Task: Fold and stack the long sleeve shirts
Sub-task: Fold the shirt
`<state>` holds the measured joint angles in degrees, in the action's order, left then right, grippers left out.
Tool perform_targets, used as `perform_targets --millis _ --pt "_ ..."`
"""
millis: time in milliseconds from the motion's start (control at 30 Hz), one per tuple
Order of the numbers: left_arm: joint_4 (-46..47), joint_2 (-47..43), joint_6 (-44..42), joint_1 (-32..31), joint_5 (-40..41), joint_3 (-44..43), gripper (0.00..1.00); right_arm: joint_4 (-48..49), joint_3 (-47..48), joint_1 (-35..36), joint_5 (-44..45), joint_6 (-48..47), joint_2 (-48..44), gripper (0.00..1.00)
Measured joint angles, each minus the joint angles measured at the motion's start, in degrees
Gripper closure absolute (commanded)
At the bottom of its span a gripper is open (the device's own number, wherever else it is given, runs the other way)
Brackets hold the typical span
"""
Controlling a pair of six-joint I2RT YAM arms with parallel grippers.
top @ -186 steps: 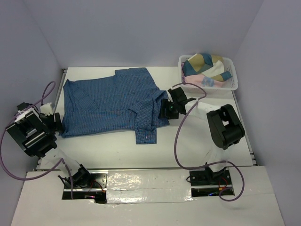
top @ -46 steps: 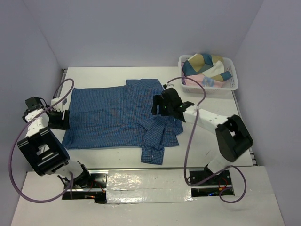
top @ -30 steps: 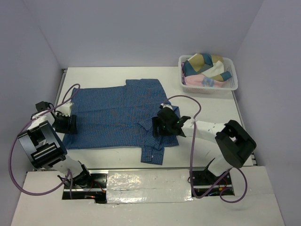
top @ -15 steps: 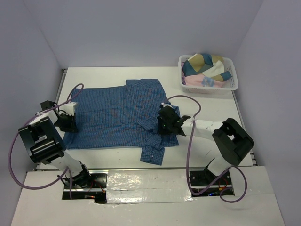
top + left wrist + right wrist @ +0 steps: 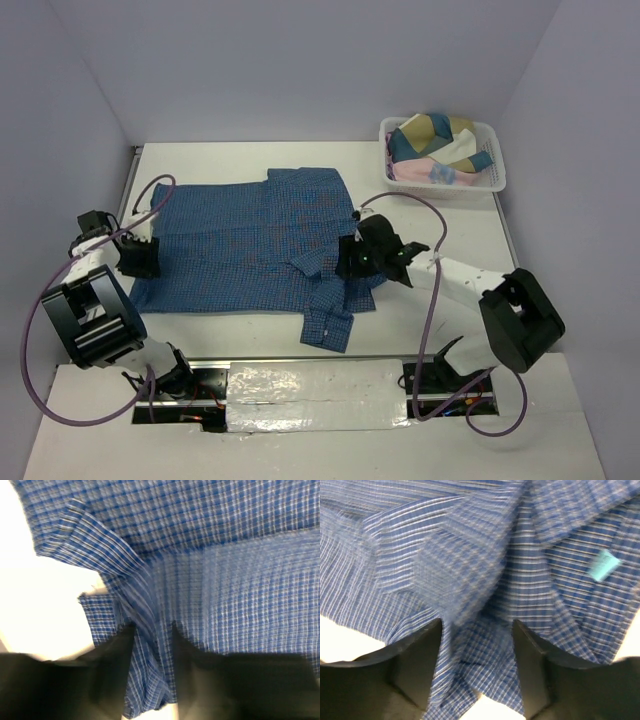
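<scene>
While spread flat on table (image 5: 440, 190) | blue shirt (image 5: 250, 235) pinched at left edge by left gripper (image 5: 143, 258) | right gripper (image 5: 352, 262) open over collar-side fold

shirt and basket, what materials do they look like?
Shirt: thin woven cloth, likely cotton, matte; fine blue check, creases and limp folds show in both wrist views. Basket: white, probably moulded plastic; rigid walls with slots, faint sheen.
</scene>
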<state>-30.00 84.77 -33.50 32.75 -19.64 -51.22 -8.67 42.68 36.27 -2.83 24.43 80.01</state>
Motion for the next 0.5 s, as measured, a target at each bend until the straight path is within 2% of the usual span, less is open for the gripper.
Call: perform_targets --millis 67,200,267,367,500 --pt "-1.42 0.00 -0.85 0.00 -0.61 0.00 0.32 -0.66 -0.04 -1.55 0.33 -0.39 0.92 0.31" --pt "-3.98 -0.33 -1.22 0.00 -1.77 0.00 0.28 -4.90 -0.04 -0.35 7.15 -0.33 -0.26 0.33" --pt "-4.81 -1.40 -1.22 0.00 -2.12 0.00 0.27 -7.26 0.11 4.42 11.78 -0.33 -2.80 0.33" --pt "-5.97 -3.91 -1.18 0.00 -2.80 -0.31 0.27 -10.34 1.62 15.32 17.31 -0.02 -6.60 0.33" --pt "-6.62 -7.50 -1.05 0.00 -2.95 -0.55 0.26 -14.51 4.63 27.52 22.86 5.09 -6.73 0.31"
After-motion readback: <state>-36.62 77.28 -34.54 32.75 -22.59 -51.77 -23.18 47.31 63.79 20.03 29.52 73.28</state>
